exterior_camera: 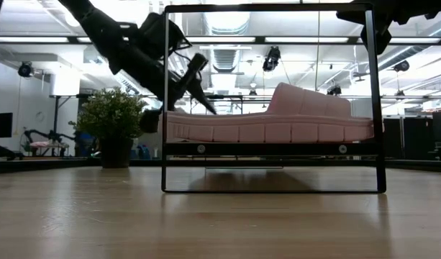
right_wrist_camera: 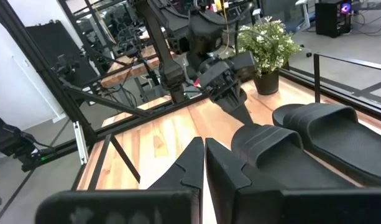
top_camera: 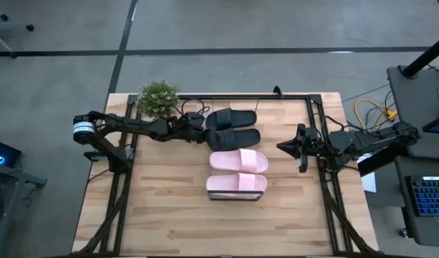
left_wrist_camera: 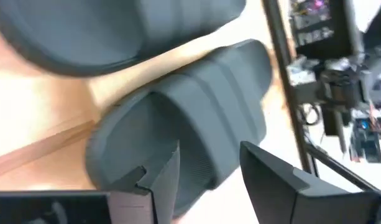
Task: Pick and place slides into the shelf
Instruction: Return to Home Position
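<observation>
Currently, black slides and pink slides all lie on the shelf mid-worktop, with the black pair toward the far edge. Left pincer is narrowly parted, just beside the black pair. Right pincer is closed and empty near the right edge. Risk: on withdrawal, a left finger could snag a black slide and drag it off.

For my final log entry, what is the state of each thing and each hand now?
Long light-wood shelf on dark frame: holds all four slides.
Two black open-toe slides: lying on it, straps up.
Two pale pink slides: lying beside them, straps up.
Left hand: open, close to the black slides.
Right hand: shut, away from the slides.
Green potted plant: upright.
</observation>
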Robot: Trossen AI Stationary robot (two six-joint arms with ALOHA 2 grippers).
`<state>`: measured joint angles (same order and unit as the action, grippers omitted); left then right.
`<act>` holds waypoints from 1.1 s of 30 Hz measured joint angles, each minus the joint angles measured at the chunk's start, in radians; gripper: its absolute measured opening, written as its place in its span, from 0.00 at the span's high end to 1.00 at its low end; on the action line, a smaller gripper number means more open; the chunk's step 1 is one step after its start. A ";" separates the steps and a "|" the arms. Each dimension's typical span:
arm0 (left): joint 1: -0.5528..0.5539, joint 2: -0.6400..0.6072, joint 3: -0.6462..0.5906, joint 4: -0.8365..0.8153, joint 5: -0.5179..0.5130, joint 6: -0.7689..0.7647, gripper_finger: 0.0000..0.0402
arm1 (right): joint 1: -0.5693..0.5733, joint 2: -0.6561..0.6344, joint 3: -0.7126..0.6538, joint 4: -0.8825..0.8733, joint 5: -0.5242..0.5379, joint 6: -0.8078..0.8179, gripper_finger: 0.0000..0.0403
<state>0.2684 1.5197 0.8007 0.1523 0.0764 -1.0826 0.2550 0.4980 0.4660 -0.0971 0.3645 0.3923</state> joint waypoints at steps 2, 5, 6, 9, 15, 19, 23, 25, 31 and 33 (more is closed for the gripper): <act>0.000 -0.031 -0.001 0.002 0.016 0.048 0.62 | 0.000 0.000 0.000 0.000 0.000 0.000 0.98; -0.004 -0.098 0.003 0.016 0.047 0.211 0.64 | 0.000 0.000 0.000 0.003 0.000 0.000 0.98; -0.010 -0.123 0.007 0.023 0.046 0.277 0.65 | 0.000 -0.001 0.000 0.004 0.000 0.000 0.98; -0.028 -0.219 0.012 0.033 0.046 0.486 0.70 | 0.000 -0.001 0.000 0.007 0.000 0.000 0.98; -0.053 -0.376 0.011 0.114 0.032 0.732 0.84 | 0.000 -0.001 0.000 0.052 0.002 0.000 0.98; -0.061 -0.455 0.011 0.169 0.029 0.821 0.97 | 0.000 0.000 0.000 0.120 0.003 -0.019 0.98; -0.095 -0.515 0.010 0.159 0.031 0.999 0.99 | 0.000 0.003 0.000 0.183 0.004 -0.093 0.98; -0.116 -0.549 0.010 0.157 0.030 1.061 0.99 | 0.002 0.001 0.006 0.193 0.006 -0.148 0.98; -0.151 -0.715 0.006 -0.008 -0.045 1.071 1.00 | 0.019 0.000 0.145 0.027 0.042 -0.253 0.98; -0.168 -0.780 0.000 -0.066 -0.078 1.074 1.00 | 0.040 0.002 0.204 -0.048 0.059 -0.267 0.98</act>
<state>0.1007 0.7401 0.8012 0.0863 -0.0018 -0.0090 0.2947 0.4995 0.6698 -0.1447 0.4234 0.1255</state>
